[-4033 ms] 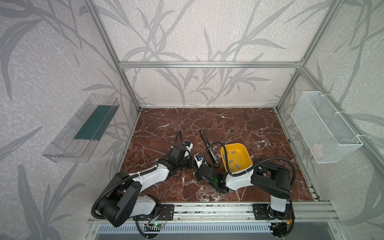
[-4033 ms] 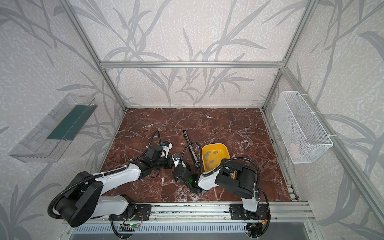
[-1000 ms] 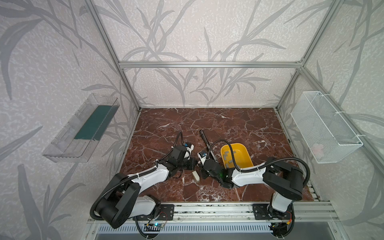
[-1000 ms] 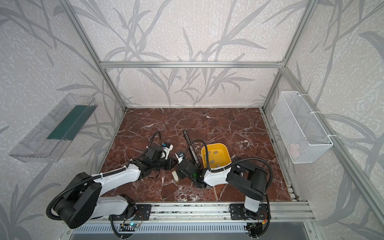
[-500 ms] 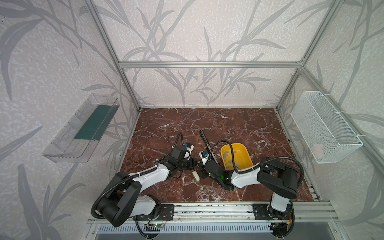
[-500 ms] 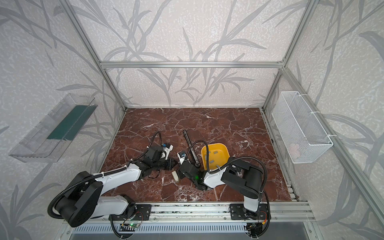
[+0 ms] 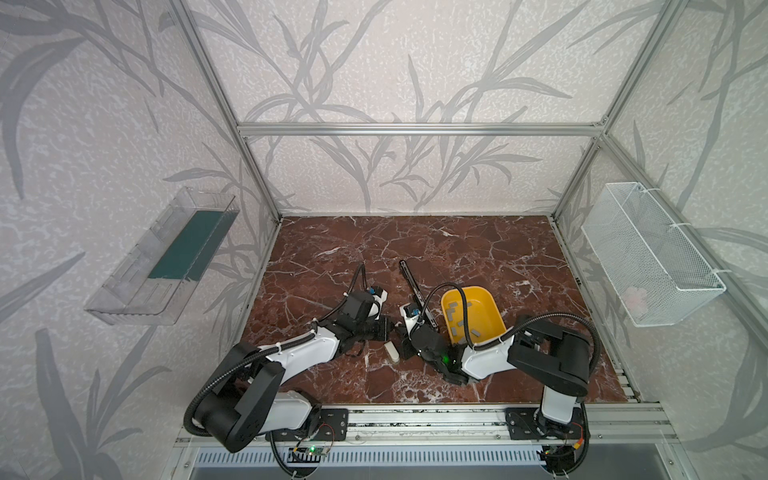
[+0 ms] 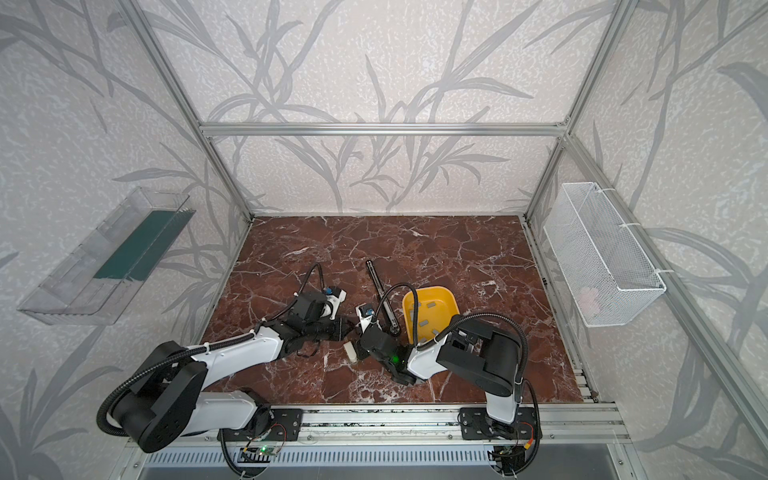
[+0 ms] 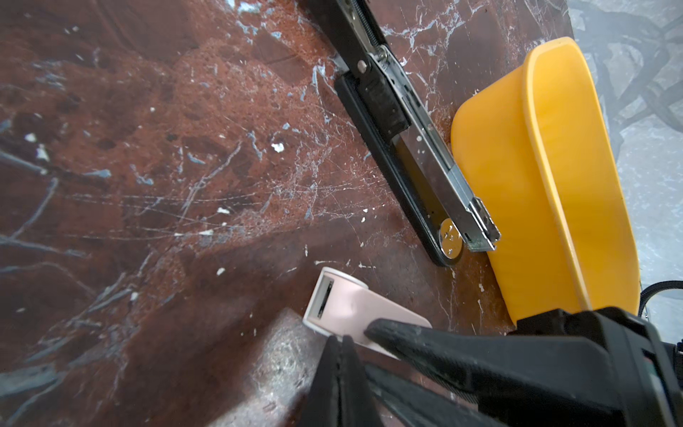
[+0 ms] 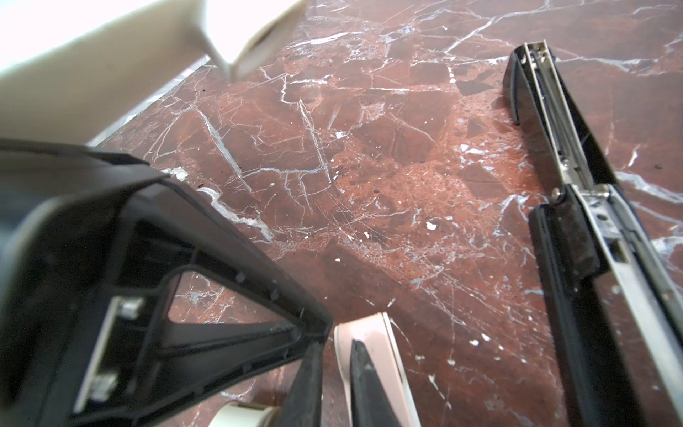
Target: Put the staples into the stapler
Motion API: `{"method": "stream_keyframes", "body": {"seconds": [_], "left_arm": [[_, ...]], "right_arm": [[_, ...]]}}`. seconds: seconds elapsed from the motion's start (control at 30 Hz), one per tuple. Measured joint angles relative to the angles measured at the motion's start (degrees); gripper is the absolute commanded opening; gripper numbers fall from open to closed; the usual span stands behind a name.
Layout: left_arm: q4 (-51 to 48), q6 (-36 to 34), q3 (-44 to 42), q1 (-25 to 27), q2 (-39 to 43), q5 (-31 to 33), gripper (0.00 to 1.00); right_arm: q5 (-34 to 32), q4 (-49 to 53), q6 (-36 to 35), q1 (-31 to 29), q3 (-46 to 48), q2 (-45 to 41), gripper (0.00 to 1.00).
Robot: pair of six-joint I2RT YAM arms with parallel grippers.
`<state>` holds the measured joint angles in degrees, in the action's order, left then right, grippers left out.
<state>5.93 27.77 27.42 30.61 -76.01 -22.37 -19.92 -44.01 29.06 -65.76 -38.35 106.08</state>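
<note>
Two staplers. Your left gripper [image 9: 340, 345] (jaws together) and right gripper [image 10: 334, 355] (jaws barely apart) crowd the pink stapler [image 9: 343, 307]; black stapler [image 9: 384, 100] lies against the yellow tub [image 9: 499, 177].

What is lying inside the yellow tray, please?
Several small grey staples lie scattered on the floor of the yellow tray. A black cable crosses above it and covers part of that floor.

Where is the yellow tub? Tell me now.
In both top views the yellow tub sits right of centre on the table, just right of the open black stapler, with the staples inside it.
</note>
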Motion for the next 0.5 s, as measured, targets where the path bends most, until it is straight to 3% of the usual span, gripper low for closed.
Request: {"method": "stream_keyframes", "body": {"seconds": [0.5], "left_arm": [[0.02, 0.0, 0.0, 0.31, 1.57, 0.04, 0.08]], "right_arm": [[-0.24, 18.93, -6.34, -0.42, -5.05, -8.24, 0.23]]}}
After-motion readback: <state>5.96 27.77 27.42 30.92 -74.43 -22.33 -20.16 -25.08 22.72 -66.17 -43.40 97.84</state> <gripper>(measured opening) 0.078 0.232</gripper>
